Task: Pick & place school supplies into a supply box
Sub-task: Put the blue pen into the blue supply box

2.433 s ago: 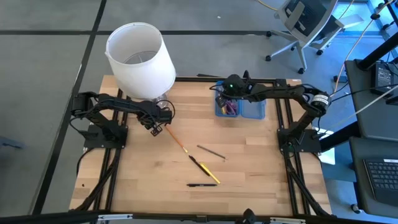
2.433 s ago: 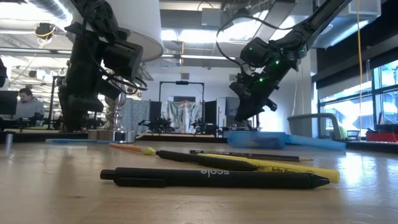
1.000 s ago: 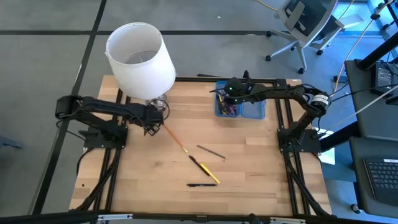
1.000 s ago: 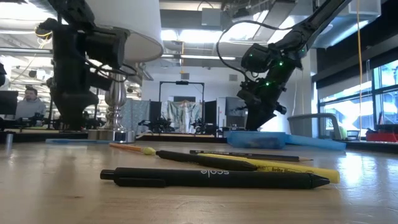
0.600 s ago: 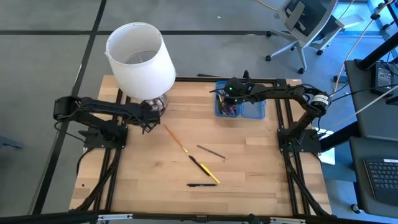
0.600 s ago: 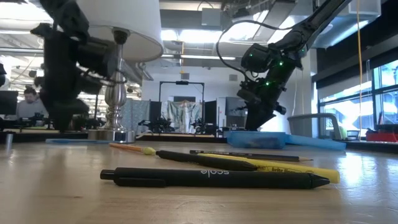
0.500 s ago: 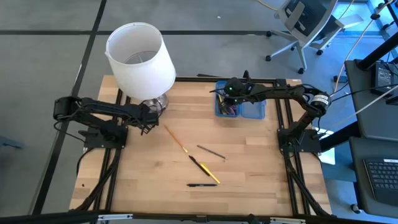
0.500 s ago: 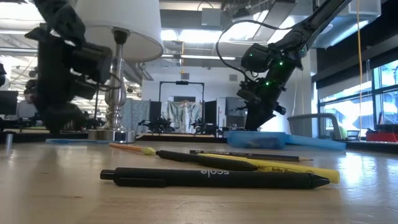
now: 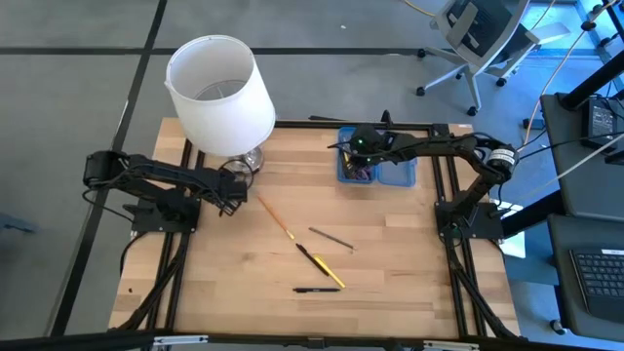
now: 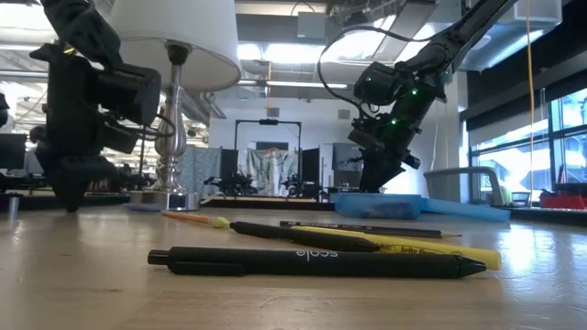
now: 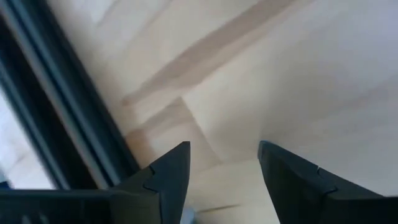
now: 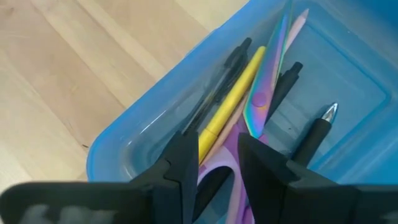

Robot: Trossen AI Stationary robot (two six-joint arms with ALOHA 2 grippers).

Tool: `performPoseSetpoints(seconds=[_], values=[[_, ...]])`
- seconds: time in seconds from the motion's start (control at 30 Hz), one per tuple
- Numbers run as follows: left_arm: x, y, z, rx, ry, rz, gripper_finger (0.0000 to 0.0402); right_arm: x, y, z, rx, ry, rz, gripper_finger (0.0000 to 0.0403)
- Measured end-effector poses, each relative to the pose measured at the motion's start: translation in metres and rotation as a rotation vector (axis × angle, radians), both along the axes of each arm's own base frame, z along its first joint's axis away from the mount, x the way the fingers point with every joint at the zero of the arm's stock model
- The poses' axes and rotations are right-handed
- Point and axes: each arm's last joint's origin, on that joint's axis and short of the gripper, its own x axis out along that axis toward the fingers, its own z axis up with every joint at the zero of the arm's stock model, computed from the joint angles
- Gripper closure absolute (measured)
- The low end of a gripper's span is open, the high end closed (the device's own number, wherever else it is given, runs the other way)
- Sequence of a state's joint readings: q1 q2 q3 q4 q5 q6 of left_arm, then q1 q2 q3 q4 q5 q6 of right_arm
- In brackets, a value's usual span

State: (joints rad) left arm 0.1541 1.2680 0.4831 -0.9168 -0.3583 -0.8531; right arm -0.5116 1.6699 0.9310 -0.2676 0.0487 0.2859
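Five supplies are loose on the table [image 9: 390, 263]: an orange pencil [image 9: 274, 215] running diagonally from near the lamp base toward the front right, a thin grey pencil [image 9: 331, 238] angled the same way but flatter, a black pen [image 9: 321, 267] and a yellow highlighter overlapping on that diagonal, and another black pen [image 9: 314, 290] lying straight across at the front. The blue supply box [image 9: 377, 169] sits open at the back edge, and in the right wrist view its near half holds a yellow pen [image 12: 231, 98], black pens and the purple-handled scissors [image 12: 258, 106], all lined up along the box's long axis. The right gripper [image 9: 353, 154] hangs just over that half, fingers partly apart with nothing between them, same spot as a second ago. The left gripper [image 9: 227, 198], fingers spread over bare wood, has slid back toward its own side, away from the orange pencil's tip and the white lamp [image 9: 219, 93].
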Motion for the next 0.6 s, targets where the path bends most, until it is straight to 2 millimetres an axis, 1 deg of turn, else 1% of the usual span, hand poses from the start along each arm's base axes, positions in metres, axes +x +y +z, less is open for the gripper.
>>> performPoseSetpoints(seconds=[0.17,0.33,0.6], values=[[0.004,-0.009,0.0,-0.027,-0.047,-0.009,0.0215,0.0,0.0,0.0,0.002,0.005,0.001,0.0288],[0.009,-0.021,0.0,-0.043,-0.089,-0.062,0.0217,-0.001,0.001,0.0,0.004,0.008,0.002,0.0288],[0.024,-0.035,0.01,-0.071,-0.228,0.029,0.0217,-0.002,0.001,-0.001,0.013,0.025,0.002,0.0288]])
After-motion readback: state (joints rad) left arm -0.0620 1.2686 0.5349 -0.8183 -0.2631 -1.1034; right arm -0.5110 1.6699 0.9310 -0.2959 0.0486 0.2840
